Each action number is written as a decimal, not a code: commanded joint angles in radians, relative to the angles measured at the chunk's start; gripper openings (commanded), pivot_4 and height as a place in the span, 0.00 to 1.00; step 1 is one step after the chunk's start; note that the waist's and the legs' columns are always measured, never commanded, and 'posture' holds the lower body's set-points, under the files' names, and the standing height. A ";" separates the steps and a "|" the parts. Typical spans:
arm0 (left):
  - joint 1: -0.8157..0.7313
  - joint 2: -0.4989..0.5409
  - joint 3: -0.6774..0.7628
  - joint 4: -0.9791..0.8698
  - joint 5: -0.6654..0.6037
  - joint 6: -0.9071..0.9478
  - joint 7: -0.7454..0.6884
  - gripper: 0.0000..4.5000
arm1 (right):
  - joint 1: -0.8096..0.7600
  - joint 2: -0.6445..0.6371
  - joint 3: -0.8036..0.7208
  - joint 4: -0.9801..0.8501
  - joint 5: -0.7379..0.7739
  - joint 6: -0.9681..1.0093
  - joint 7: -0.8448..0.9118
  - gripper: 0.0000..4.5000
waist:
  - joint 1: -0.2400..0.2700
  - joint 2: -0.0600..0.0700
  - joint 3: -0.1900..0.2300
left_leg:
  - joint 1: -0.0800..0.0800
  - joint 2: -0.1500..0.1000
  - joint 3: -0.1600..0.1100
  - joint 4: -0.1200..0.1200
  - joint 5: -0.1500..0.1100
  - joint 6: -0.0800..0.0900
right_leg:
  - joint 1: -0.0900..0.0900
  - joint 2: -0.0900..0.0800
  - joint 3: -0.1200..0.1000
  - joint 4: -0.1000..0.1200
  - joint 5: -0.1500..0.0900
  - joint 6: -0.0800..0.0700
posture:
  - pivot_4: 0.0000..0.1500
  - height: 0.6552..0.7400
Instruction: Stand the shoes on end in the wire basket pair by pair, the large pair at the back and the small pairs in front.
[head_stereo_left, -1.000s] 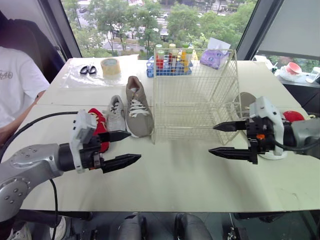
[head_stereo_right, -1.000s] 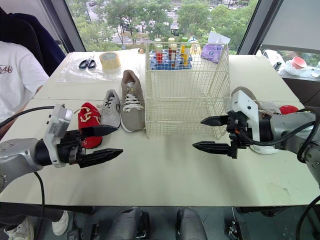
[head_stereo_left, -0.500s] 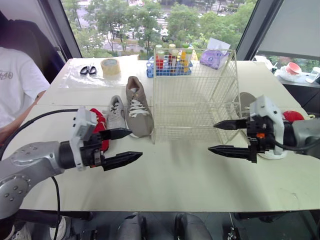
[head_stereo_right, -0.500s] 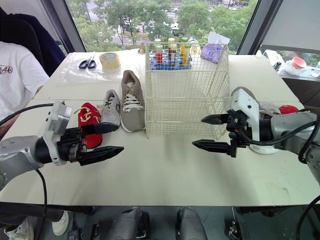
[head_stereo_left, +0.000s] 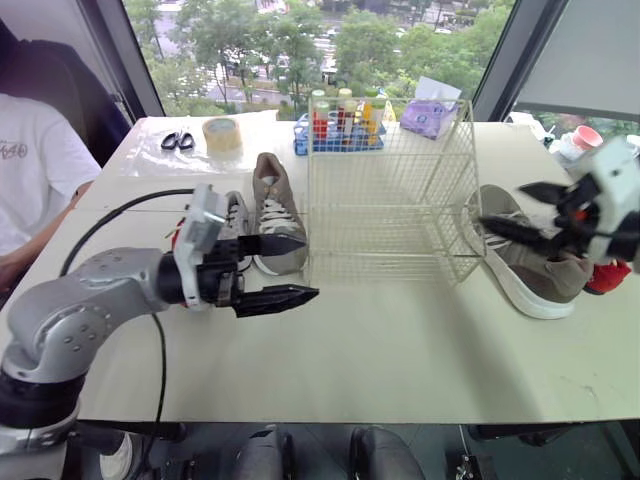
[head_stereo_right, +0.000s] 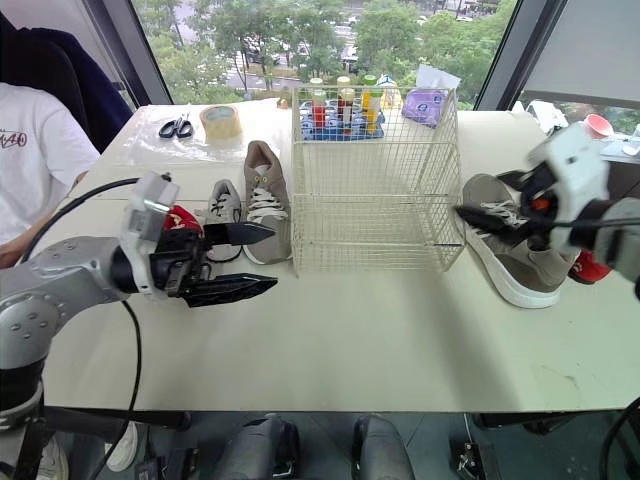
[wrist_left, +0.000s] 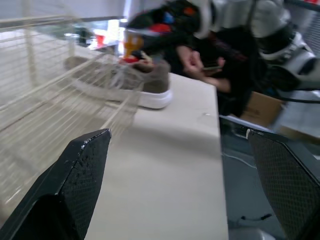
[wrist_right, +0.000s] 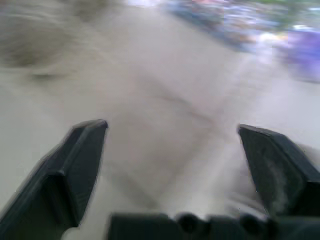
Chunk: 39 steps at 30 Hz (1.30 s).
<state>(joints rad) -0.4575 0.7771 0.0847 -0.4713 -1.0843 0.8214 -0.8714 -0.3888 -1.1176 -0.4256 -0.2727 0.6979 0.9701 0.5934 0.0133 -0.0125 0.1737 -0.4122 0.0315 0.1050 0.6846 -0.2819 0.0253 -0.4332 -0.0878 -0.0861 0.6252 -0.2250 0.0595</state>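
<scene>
The wire basket (head_stereo_left: 390, 190) stands empty at mid table. Left of it lie a large taupe shoe (head_stereo_left: 275, 215), a small grey shoe (head_stereo_left: 232, 215) and a small red shoe (head_stereo_left: 182, 234), which is partly hidden by my left arm. My left gripper (head_stereo_left: 310, 267) is open, just in front of these shoes, pointing at the basket's front left corner. The other large taupe shoe (head_stereo_left: 525, 265) lies right of the basket, with a red shoe (head_stereo_left: 605, 278) behind it. My right gripper (head_stereo_left: 500, 205) hovers open over that shoe's laces. In the left wrist view the basket (wrist_left: 60, 90) and this shoe (wrist_left: 135, 85) show.
At the back of the table are scissors (head_stereo_left: 177, 140), a tape roll (head_stereo_left: 221, 132), a blue crate of bottles (head_stereo_left: 340, 125) and a purple pack (head_stereo_left: 432, 115). A person in a white shirt (head_stereo_left: 30, 170) sits at the left edge. The table front is bare.
My left gripper has moved right, toward the basket's front corner. My right gripper has lifted and swung right and back, over the large shoe it covered before. Both stay open.
</scene>
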 joint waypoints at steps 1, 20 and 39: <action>-0.041 -0.020 -0.027 0.027 0.054 -0.042 -0.052 1.00 | 0.024 -0.021 -0.086 0.047 -0.067 0.003 -0.040 1.00 | -0.001 0.000 0.000 | 0.000 0.000 0.000 0.000 0.000 0.000 | 0.000 0.001 0.000 0.001 0.000 0.000 | 1.00 1.00; -0.055 -0.075 -0.063 0.037 0.162 -0.078 -0.104 1.00 | 0.210 0.217 -0.116 0.193 -0.202 -0.016 -0.132 1.00 | -0.001 0.000 0.000 | 0.004 0.000 0.000 -0.001 0.001 -0.001 | 0.001 0.001 0.003 0.004 0.000 0.001 | 1.00 1.00; -0.093 -0.069 -0.069 0.080 0.205 -0.088 -0.126 1.00 | 0.189 0.304 -0.069 0.177 -0.248 -0.083 -0.172 0.03 | -0.004 0.000 -0.001 | 0.005 0.001 0.000 0.000 0.001 -0.001 | 0.002 0.002 0.003 0.004 0.000 0.001 | 1.00 1.00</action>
<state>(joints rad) -0.5240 0.7041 -0.0040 -0.3906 -0.8829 0.7546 -0.9846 -0.1990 -0.8204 -0.4878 -0.0488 0.4372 0.8751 0.4213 0.0093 -0.0129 0.1730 -0.4070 0.0322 0.1048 0.6842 -0.2810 0.0240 -0.4309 -0.0861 -0.0835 0.6294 -0.2253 0.0603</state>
